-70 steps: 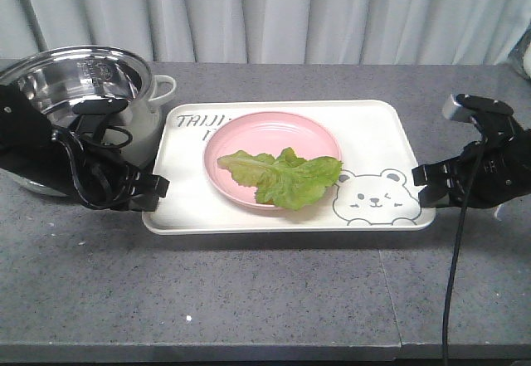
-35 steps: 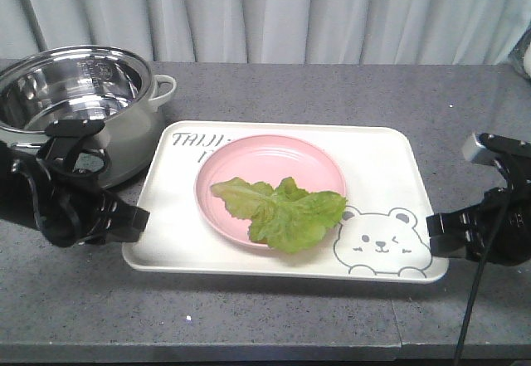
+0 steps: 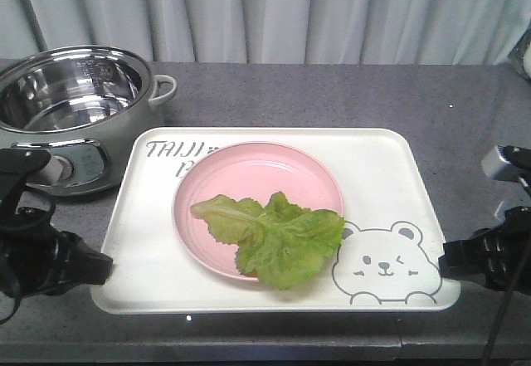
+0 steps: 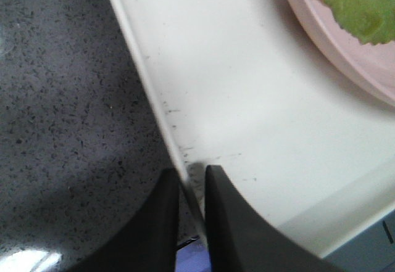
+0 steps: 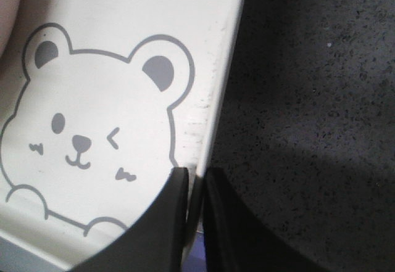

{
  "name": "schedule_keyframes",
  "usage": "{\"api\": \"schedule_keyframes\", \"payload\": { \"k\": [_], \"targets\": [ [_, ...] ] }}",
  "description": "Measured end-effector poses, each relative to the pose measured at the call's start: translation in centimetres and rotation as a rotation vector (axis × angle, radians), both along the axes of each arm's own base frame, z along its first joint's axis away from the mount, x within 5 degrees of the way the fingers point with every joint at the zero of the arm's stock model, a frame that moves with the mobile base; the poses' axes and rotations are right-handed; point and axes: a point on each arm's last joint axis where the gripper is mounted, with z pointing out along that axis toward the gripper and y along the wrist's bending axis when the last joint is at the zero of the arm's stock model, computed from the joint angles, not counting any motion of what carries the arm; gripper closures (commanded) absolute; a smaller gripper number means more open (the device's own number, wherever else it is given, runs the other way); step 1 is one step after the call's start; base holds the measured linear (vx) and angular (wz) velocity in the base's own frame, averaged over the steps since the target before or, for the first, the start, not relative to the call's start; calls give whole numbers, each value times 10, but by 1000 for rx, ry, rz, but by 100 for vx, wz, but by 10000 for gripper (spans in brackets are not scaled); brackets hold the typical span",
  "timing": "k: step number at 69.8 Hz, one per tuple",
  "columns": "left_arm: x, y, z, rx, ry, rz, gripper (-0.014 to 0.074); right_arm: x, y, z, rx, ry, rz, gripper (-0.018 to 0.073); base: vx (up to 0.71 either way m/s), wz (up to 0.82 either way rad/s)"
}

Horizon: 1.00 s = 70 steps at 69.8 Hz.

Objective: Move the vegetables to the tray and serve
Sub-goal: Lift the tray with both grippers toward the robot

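The cream-white tray (image 3: 377, 167) with the bear drawing hangs lifted over the grey counter, close to the camera. On it stands a round pink plate (image 3: 274, 175) carrying the vegetables, one ruffled green lettuce leaf (image 3: 278, 237). My left gripper (image 3: 101, 266) is shut on the tray's left rim (image 4: 145, 81), one finger on each side of the edge. My right gripper (image 3: 448, 266) is shut on the tray's right rim (image 5: 222, 81), beside the bear (image 5: 92, 124). A corner of the plate with the leaf (image 4: 358, 4) shows in the left wrist view.
A steel cooking pot (image 3: 75, 104) with a pale body and side handle stands at the back left on the grey speckled counter (image 3: 332, 92). A grey curtain hangs behind. A light object shows at the far right edge (image 3: 524, 55).
Both grippers, still clamped on the tray's rims, have carried the tray with plate and lettuce toward the camera and upward. The pot has stayed put.
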Motion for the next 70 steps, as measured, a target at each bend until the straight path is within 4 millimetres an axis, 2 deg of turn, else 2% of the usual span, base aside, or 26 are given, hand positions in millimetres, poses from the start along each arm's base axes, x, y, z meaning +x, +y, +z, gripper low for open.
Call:
{"api": "schedule_keyframes", "payload": {
  "k": [19,70],
  "targets": [
    [-12,2,13,-13,-60,0,603,-11,1,11,-2,-36,6,564,0,0],
    [-12,3,13,-13,-57,-1,603,-12,1,10,-3,-31,9,562,0,0]
  ]
}}
